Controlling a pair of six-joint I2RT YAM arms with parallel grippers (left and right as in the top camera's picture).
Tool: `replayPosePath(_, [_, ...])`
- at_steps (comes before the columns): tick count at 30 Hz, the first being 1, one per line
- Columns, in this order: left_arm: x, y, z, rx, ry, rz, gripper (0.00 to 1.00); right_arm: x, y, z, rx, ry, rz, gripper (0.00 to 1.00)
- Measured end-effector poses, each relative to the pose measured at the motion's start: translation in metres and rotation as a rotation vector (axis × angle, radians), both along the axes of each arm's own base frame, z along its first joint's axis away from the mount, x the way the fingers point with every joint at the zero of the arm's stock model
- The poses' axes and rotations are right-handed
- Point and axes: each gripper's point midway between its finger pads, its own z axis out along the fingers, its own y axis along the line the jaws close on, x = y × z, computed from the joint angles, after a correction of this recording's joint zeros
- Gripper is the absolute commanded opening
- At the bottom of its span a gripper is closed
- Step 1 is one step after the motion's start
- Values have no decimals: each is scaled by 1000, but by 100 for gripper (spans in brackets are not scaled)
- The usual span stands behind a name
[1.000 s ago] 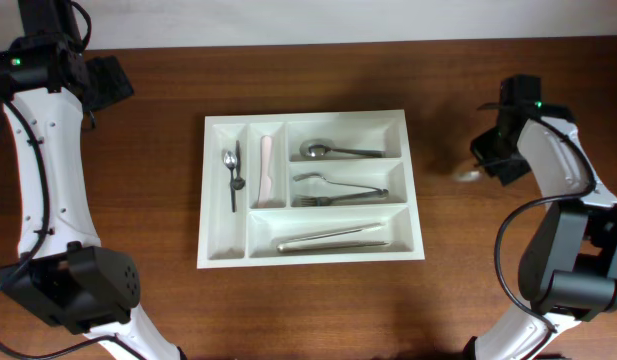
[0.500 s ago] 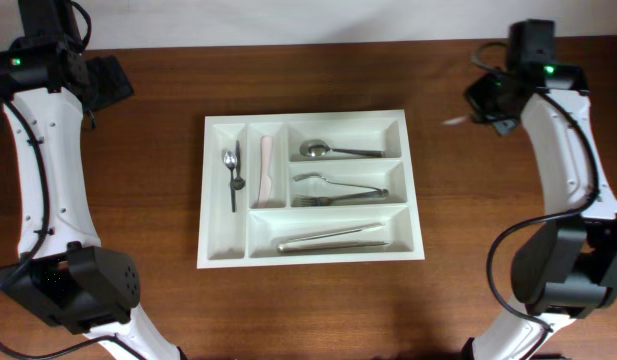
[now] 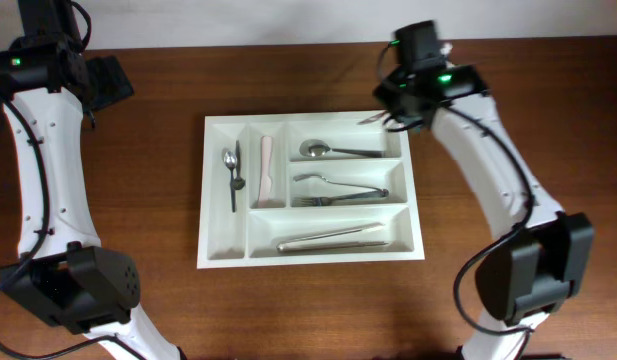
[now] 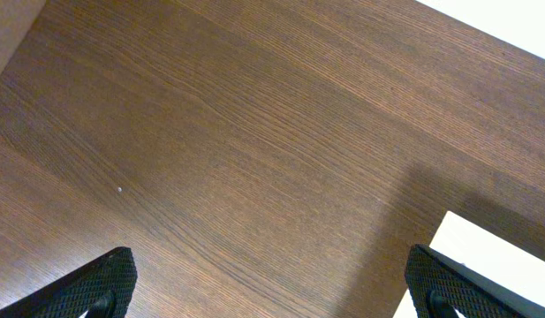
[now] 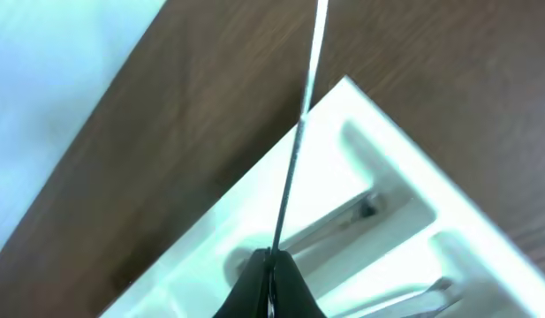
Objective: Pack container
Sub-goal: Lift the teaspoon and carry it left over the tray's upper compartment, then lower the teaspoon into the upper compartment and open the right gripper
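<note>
Your left hand (image 4: 272,281) hangs over bare counter (image 4: 254,132) at the far left, fingers spread wide and holding nothing. It is well apart from the work, so leave it parked.

The container (image 3: 220,232) lies flat in the middle of the counter. From its left: a spoon (image 3: 228,160) in the first narrow slot, a pale-handled piece (image 3: 266,165) in the second, then a larger spoon (image 3: 338,151) in the top short bay, forks (image 3: 338,190) in the bay below, and a long metal piece (image 3: 333,238) in the long bay.

Your right hand (image 5: 270,291) is clenched on a thin metal utensil (image 5: 294,159) above the container's far right corner. The wrist view shows the utensil edge-on, so you cannot tell whether it is a knife. Its free end reaches past the rim and over the counter.

To place it well, judge the bay first. Turn the wrist until the utensil runs parallel to that bay's walls, and draw it back so both ends sit inside the rim. Then lower it until it is close above the floor before you let go. A drop from here would likely strike the rim or the spoon beneath.
</note>
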Motion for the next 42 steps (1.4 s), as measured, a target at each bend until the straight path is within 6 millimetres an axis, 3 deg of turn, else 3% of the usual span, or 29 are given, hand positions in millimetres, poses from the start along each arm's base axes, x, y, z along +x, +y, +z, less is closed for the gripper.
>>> replayPosePath(4, [0, 0, 0, 0, 0, 0, 99, -8, 26, 3, 2, -31, -117, 4])
replayPosePath(10, [0, 0, 0, 0, 0, 0, 99, -16, 50, 0, 39, -66, -267, 4])
replayPosePath(18, [0, 0, 0, 0, 0, 0, 99, -9, 55, -39, 54, -16, -352, 4])
replayPosePath(27, [0, 0, 0, 0, 0, 0, 99, 5, 74, -64, 130, 0, -346, 4])
replayPosePath(42, [0, 0, 0, 0, 0, 0, 99, -2, 94, -105, 153, 103, -312, 4])
